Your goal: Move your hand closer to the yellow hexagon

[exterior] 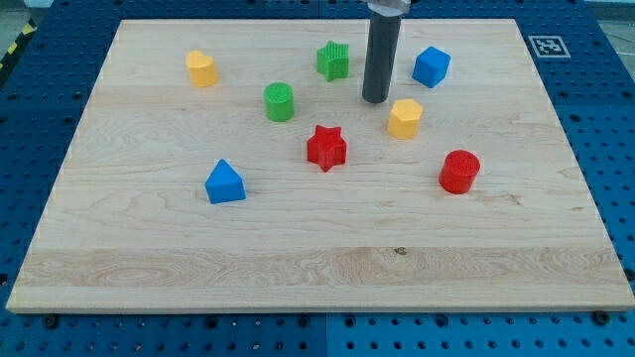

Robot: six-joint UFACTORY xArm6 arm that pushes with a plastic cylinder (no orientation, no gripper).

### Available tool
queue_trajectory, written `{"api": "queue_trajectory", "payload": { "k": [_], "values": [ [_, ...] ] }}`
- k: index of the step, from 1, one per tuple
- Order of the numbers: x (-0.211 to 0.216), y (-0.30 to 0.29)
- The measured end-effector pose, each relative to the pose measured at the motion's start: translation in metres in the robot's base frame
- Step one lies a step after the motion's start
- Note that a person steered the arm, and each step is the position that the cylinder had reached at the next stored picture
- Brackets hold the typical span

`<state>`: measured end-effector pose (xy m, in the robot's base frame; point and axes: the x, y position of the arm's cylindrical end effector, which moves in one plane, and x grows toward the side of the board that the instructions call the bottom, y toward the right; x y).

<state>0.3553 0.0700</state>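
Pale wooden surface (298,248) on a blue pegboard: my tip (375,100), a plain rod without fingers, stands just left of the yellow hexagon (404,118), near the view's top-middle.

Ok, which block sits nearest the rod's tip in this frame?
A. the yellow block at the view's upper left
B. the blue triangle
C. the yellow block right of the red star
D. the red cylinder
C: my tip rests just left of and slightly above the yellow hexagon, with a small gap between them; every other block lies farther off.
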Motion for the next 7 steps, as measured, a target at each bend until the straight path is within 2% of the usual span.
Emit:
{"api": "queue_trajectory", "payload": {
  "k": [7],
  "values": [
    [0.041,-0.003]
  ]
}}
